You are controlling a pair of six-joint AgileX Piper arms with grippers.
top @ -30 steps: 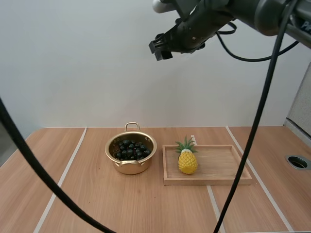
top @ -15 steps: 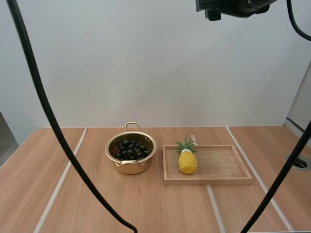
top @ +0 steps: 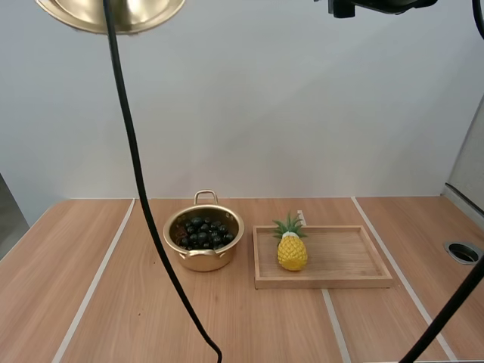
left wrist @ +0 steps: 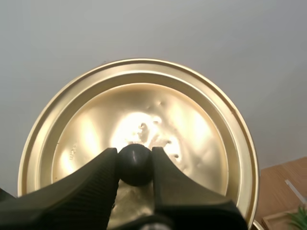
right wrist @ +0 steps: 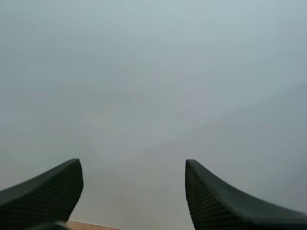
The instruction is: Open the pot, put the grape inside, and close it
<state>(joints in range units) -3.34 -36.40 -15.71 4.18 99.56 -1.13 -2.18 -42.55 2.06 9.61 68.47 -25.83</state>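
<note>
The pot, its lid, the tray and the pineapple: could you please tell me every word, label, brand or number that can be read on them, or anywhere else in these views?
None: no text can be read anywhere.
The lid bears a small stamped marking, too unclear to read; the gold pot, the wooden tray, the pineapple and the table bear no words, labels, brands or numbers.
</note>
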